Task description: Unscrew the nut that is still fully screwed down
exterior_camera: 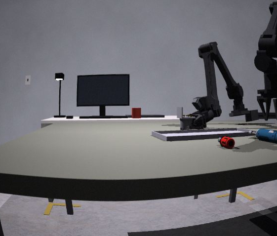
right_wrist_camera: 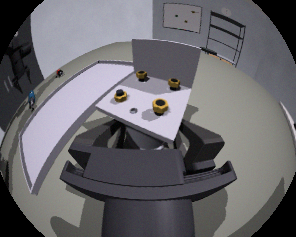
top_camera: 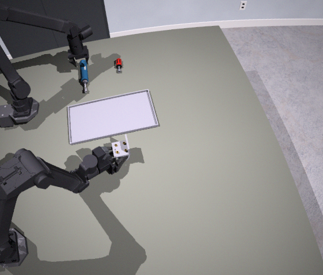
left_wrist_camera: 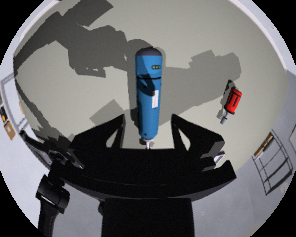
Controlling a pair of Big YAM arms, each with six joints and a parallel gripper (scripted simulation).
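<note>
The joint module [exterior_camera: 185, 123] [right_wrist_camera: 140, 142] stands just in front of the white tray. Its white bracket [top_camera: 120, 148] [right_wrist_camera: 165, 119] sits on top and carries several brass nuts [right_wrist_camera: 160, 105]; I cannot tell which one is fully down. My right gripper [top_camera: 116, 161] [right_wrist_camera: 148, 117] is open, with its fingers on either side of the module's dark body, low at the table. The blue nut driver [top_camera: 83, 72] [exterior_camera: 271, 135] [left_wrist_camera: 149, 94] lies on the table. My left gripper [top_camera: 78, 60] [left_wrist_camera: 148, 118] hangs open just above the driver's end, empty.
A short red tool [top_camera: 118, 63] [exterior_camera: 226, 141] [left_wrist_camera: 233, 100] lies to the side of the driver. The shallow white tray [top_camera: 108, 98] [exterior_camera: 197, 136] [right_wrist_camera: 65, 114] lies between the driver and the module. A desk with a monitor stands beyond the table.
</note>
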